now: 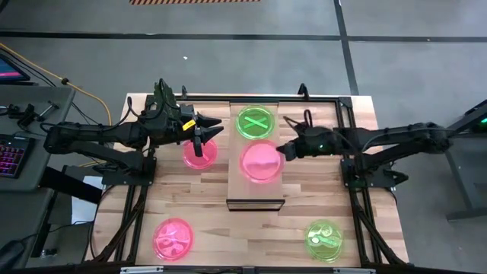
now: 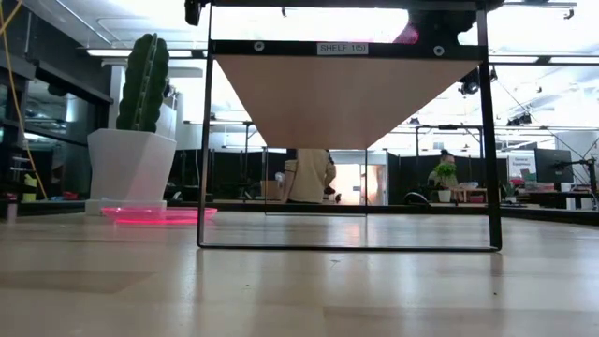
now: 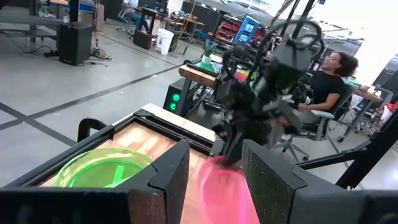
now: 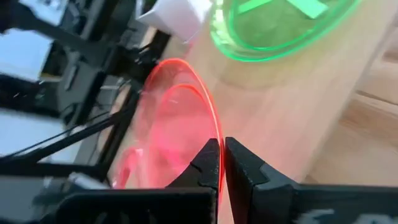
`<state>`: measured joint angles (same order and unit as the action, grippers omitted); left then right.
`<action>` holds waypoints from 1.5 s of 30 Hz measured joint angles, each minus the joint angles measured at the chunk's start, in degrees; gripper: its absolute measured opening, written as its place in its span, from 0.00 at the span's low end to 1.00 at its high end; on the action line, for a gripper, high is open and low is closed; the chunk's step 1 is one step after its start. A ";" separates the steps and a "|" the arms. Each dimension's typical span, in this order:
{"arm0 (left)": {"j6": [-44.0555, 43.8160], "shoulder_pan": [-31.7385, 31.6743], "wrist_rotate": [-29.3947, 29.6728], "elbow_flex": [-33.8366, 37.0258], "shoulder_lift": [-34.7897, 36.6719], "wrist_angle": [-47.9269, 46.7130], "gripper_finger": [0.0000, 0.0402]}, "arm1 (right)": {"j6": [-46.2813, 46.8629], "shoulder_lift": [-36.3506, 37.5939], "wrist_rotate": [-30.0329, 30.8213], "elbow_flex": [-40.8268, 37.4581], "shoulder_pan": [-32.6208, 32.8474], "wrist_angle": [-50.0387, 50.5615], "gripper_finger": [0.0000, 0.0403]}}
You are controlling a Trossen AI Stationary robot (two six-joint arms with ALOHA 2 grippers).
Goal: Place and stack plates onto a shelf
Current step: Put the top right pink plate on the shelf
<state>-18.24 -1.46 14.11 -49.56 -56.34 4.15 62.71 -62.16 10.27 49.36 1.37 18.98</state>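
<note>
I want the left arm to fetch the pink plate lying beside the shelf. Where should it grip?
Probably the thin raised rim of the pink plate, from above: it lies flat on the table, offering no other edge. The left gripper hangs over it.

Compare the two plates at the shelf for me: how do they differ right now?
The green plate lies flat at the shelf's far end, free of both grippers; the pink plate is held in the air over mid-shelf with the right gripper shut on its rim. The green plate shows a clear cross mark; the pink plate shows no clear mark. Both are round, translucent and similar in size. The left gripper hangs open beside the shelf.
</note>
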 joint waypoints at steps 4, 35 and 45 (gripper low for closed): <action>0.00 -0.02 0.00 0.00 0.01 0.02 0.35 | 3.67 -2.35 3.80 0.00 1.11 0.07 0.00; -0.11 -0.01 0.00 0.00 0.01 -0.03 0.35 | 5.80 -6.59 3.26 -0.04 1.26 0.06 0.12; -0.10 0.00 -0.09 0.00 0.02 -0.03 0.35 | -0.03 -5.50 2.98 1.66 0.11 1.12 0.44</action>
<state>-18.34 -1.46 14.02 -49.56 -56.32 4.12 62.68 -67.66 13.26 51.03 1.48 20.10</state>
